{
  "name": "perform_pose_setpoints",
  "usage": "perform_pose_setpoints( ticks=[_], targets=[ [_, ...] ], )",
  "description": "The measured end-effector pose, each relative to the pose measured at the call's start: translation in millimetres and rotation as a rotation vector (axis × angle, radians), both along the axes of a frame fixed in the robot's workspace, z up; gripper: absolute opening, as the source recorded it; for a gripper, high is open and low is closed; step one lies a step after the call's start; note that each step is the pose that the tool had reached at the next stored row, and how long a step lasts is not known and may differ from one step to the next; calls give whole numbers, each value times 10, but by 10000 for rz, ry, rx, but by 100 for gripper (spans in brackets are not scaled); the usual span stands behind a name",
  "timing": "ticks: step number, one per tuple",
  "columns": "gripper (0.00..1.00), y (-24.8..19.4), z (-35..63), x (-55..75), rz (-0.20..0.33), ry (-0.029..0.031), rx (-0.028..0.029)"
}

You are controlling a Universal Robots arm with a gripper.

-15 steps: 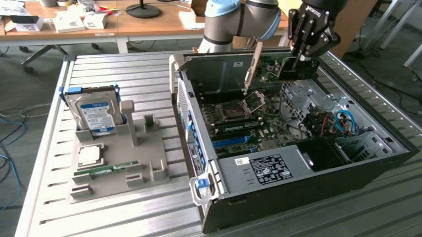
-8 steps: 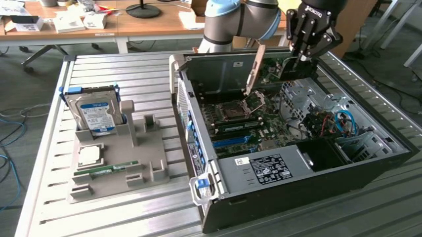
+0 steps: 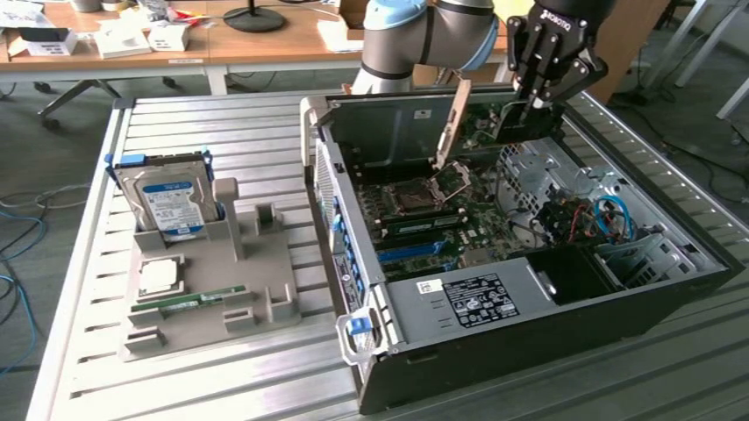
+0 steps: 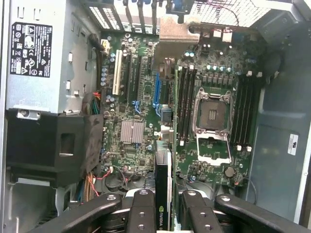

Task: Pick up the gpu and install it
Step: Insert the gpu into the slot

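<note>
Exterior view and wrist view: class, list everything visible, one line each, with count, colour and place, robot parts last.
computer case: one, black, open, on the table
motherboard: one, green, inside the computer case
power supply: one, silver-grey, inside the computer case
gpu: one, dark, above the motherboard
holder: one, grey, exterior view's left of the case
hard drive: one, silver with blue label, upright in the holder
memory stick: one, green, lying on the holder
table: one, silver slats, under everything
robot arm: one, grey and pale blue, behind the case
jaws: one pair, black, closed on the gpu
</note>
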State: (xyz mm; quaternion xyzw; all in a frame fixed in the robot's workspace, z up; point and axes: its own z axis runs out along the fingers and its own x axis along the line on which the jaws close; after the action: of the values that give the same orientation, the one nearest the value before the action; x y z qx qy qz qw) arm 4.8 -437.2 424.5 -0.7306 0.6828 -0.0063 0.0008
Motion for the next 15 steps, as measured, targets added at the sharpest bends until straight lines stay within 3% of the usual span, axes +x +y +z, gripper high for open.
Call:
perform_pose_setpoints(
  ticks=[5,9,12,15],
  targets=[
    [26,1,-2,-20,-505,-2,0],
    [26,1,-4,-34,-621,-13,12],
    [26,1,-7,-50,-636,-42,44],
    [26,0,-14,-83,-657,-113,121]
  ],
)
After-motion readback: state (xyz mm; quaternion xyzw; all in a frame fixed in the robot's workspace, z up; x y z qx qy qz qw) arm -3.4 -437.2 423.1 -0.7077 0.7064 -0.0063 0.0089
